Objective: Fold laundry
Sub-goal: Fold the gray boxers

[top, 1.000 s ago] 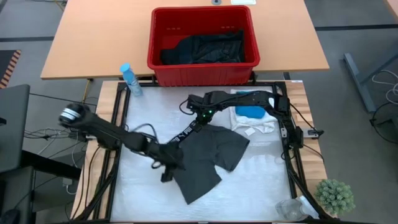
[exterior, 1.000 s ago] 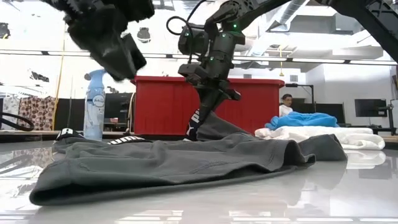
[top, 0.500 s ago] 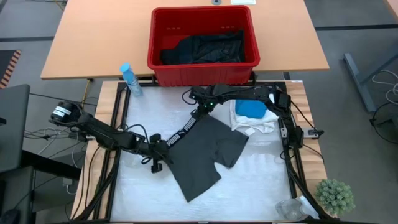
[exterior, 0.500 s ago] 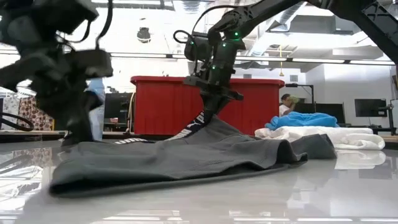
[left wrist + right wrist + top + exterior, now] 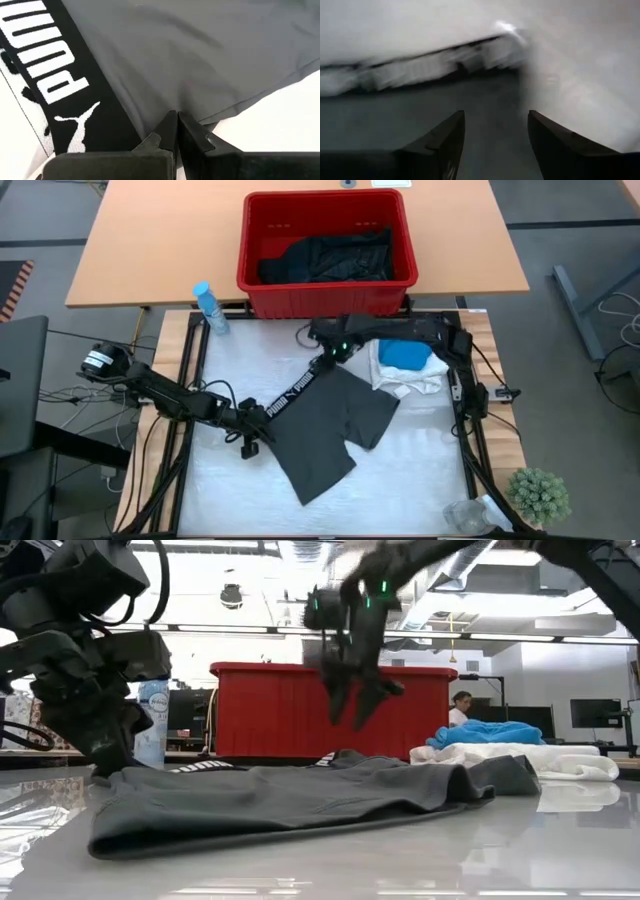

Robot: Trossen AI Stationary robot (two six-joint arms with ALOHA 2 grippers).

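Two matte black jointed arms trail looped black cables; the right arm (image 5: 400,335) carries small green lights.

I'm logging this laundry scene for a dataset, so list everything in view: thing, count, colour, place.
dark grey shorts: one, black logo waistband, flat mid-mat
teal garment: one, on the white garment
white garment: one, right of the shorts
black clothes: a heap, inside the basket
basket: one, red, behind the mat
spray bottle: one, blue, left of the basket
plant: one, green, front right corner
person: one, in the room behind
left hand: shut on the shorts' waistband end
right hand: open, above the shorts
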